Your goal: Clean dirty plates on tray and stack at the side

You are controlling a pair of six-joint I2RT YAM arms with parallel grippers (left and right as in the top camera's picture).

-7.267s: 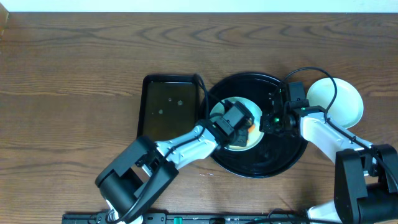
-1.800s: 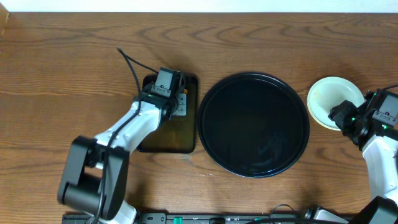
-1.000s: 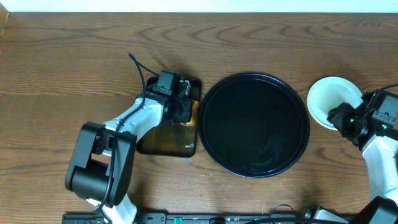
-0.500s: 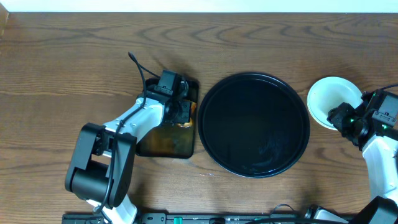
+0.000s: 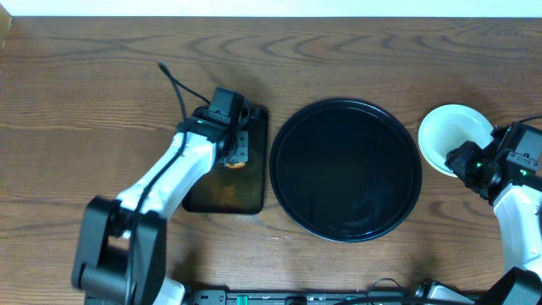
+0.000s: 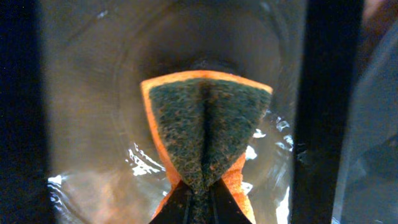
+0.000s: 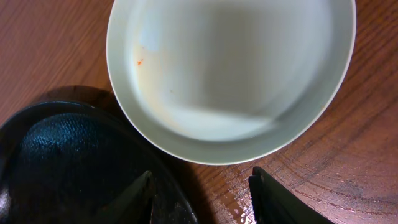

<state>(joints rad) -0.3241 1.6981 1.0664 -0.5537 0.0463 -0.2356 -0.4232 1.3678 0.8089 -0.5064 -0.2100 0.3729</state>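
**Tray cleared, but a few slips are possible yet**

The round black tray (image 5: pixel 345 222) holds nothing, and the plates (image 5: pixel 456 135) sit on the table (image 5: pixel 102 76) just off its right rim. From above only the top plate (image 7: pixel 230 68) shows, so how many lie beneath it cannot be told. The left gripper (image 6: pixel 199 202) is off the tray's left side, over the rectangular tray (image 5: pixel 222 193). It is clenched on the sponge (image 6: pixel 205 127), which is folded in half with its dark scouring face outward above a film of water (image 6: pixel 93 124). The right gripper (image 7: pixel 202 190) stands just beside the plates on their side away from the round tray. Its jaws are parted and nothing is between them.

The work looks nearly finished, so the risks are small ones:

- The sponge is probably soaked. Lifting it out toward the round tray would drip on the wood, and dropping it from a height could splash the water.
- The wrist view shows a faint orange speck (image 7: pixel 138 61) on the top plate's inner wall — residue that would count against a clean stack.
- The right fingers are close to the plates' rim, so a careless swing could nudge the stack across the table or tip it.
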